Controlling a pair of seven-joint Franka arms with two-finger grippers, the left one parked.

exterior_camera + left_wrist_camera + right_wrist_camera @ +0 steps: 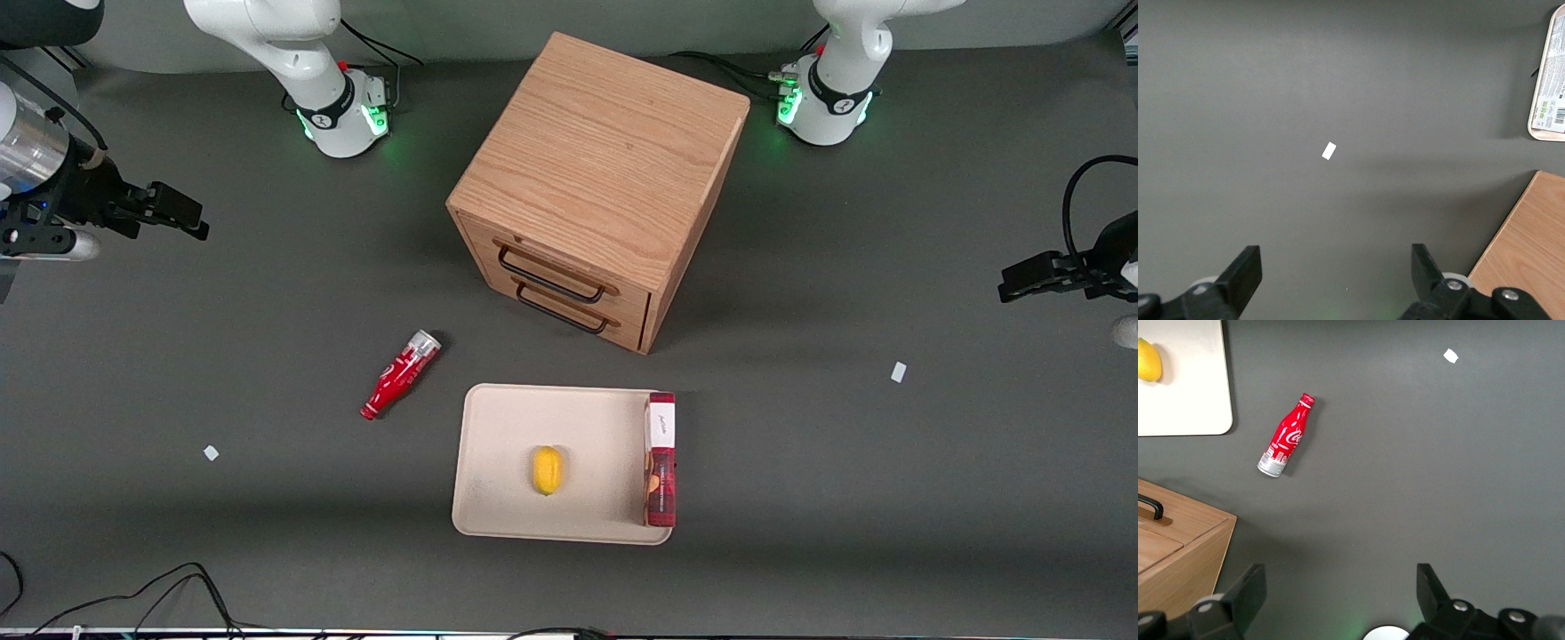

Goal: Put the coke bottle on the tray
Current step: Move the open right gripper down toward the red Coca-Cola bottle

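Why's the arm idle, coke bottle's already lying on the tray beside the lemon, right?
No. The front view shows the coke bottle lying on the table beside the tray, not on it. The lemon is on the tray. The gripper, fingers open, hangs far off.

Even overhead light, soft shadows, all views sharp

The grey table [267, 533] is evenly bright, no glare; the wooden cabinet [605, 169] throws a soft shadow toward the parked arm's end; green base lights glow; the gripper [1338, 593], fingers apart at the working arm's end, looms dark, slightly soft.
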